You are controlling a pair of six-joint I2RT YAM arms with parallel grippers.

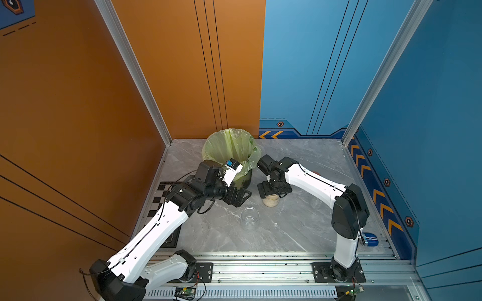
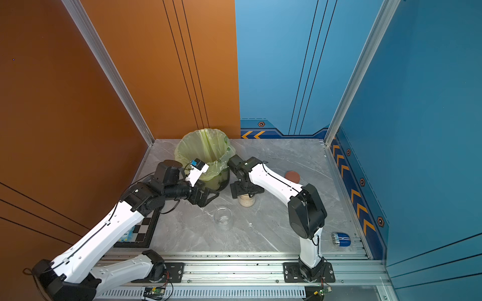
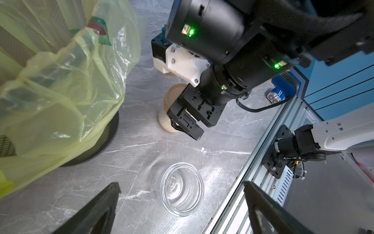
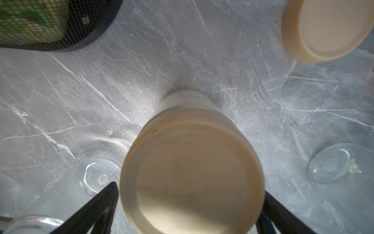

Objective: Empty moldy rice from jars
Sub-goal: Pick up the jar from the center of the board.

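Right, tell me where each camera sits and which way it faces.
Top views: high above the front rail, looking down toward the back; left arm, right arm, bin, lidded jar, empty jar.
Left wrist: on the left arm, looking past the open left claw at the empty jar; right arm in view.
Right wrist: looking straight down, right claw straddling the lidded jar.
Shared: every view shows the lidded jar and bin.

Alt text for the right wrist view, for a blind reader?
A beige-lidded jar stands between the right claw's open fingers on a grey marble table. A loose beige lid, an empty clear jar and the mesh bin sit nearby.
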